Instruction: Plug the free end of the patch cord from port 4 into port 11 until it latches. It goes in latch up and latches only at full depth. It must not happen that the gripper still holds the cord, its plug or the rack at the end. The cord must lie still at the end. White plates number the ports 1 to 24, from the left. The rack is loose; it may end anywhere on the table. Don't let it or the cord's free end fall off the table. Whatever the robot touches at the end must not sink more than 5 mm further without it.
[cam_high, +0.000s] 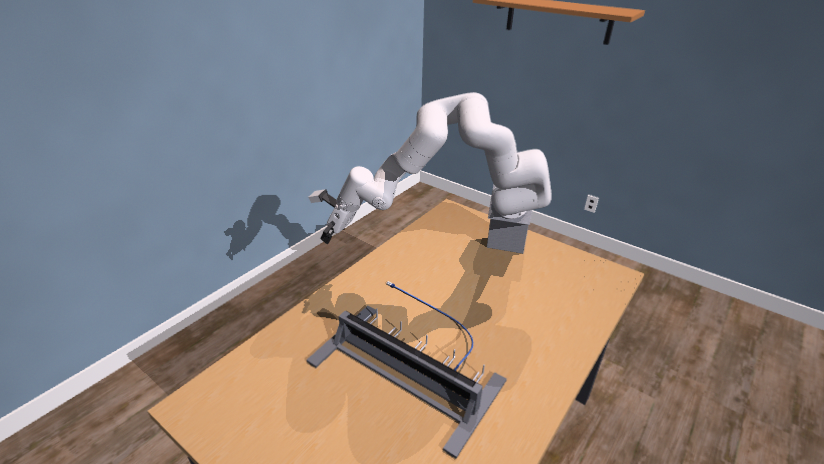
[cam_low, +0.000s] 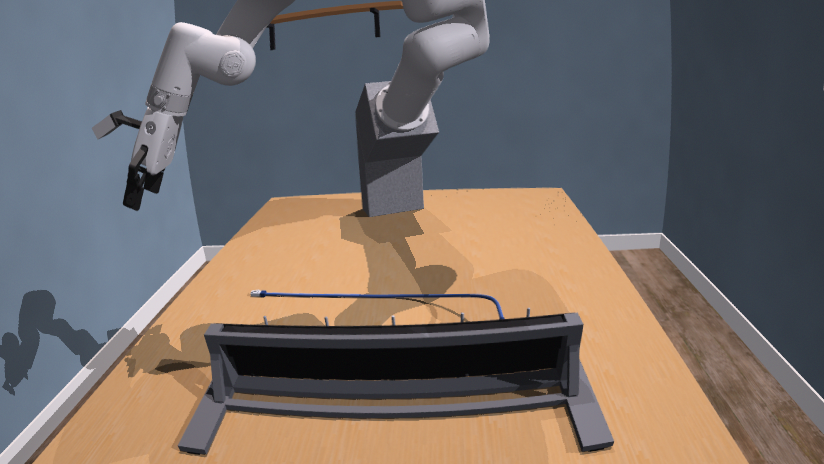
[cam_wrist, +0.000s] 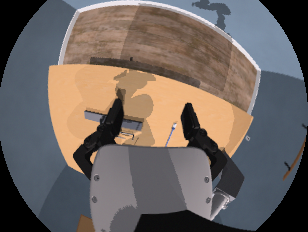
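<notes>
My gripper (cam_high: 326, 235) (cam_low: 143, 194) (cam_wrist: 153, 107) is open and empty, high up on the left side in the top and exterior views, well away from the cord. The patch cord's free plug (cam_high: 390, 284) (cam_low: 257, 293) (cam_wrist: 174, 125) is pale and lies behind the rack's left part in the exterior view. Its blue cord (cam_high: 426, 302) (cam_low: 369, 296) (cam_wrist: 170, 136) runs right and curves to the rack's port side. The grey and black rack (cam_high: 473, 419) (cam_low: 392, 340) (cam_wrist: 92, 116) stands upright on the table (cam_high: 230, 397) (cam_low: 115, 415) (cam_wrist: 65, 100). Ports, number plates and the plugged end are hidden.
Several thin metal hooks (cam_low: 393, 320) stick out on the rack's port side, facing the arm's base. The grey pedestal (cam_high: 507, 235) (cam_low: 394, 181) stands at the table's far end. A wooden shelf (cam_high: 565, 8) hangs on the back wall.
</notes>
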